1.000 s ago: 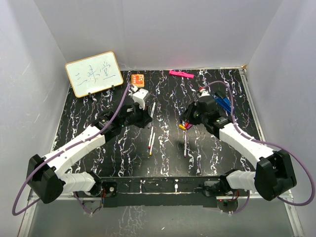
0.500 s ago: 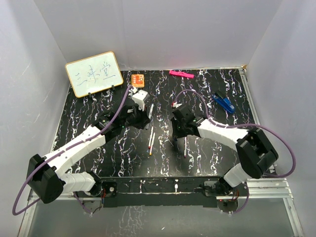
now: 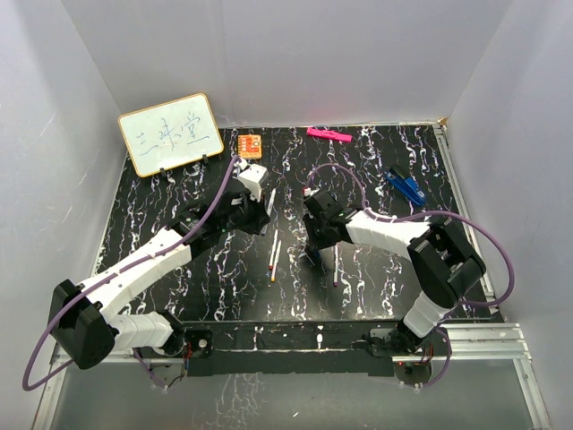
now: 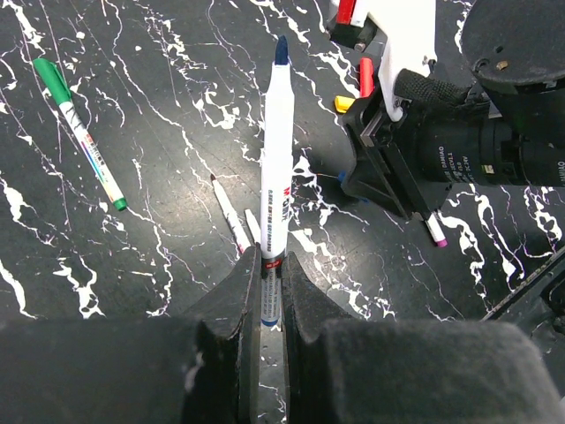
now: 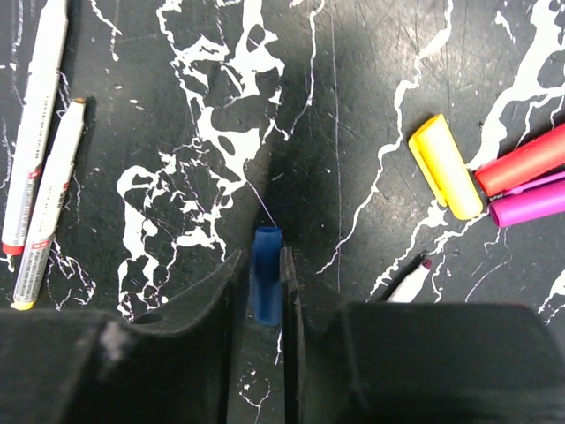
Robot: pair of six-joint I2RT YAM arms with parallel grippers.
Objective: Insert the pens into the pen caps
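Pen (image 4: 275,150) with the blue tip is pinched tight in the left gripper (image 4: 270,261), nose aimed toward the back of the table. The right gripper has just shifted a little to the left at mid-table, jaws squeezing the blue cap (image 5: 267,287). Capping looks next! Loose pens (image 3: 274,255) lie on the table (image 3: 152,206) nearby, yellow cap (image 5: 446,165) just beside; side walls (image 3: 510,134) well apart, a clear gap between the grippers.
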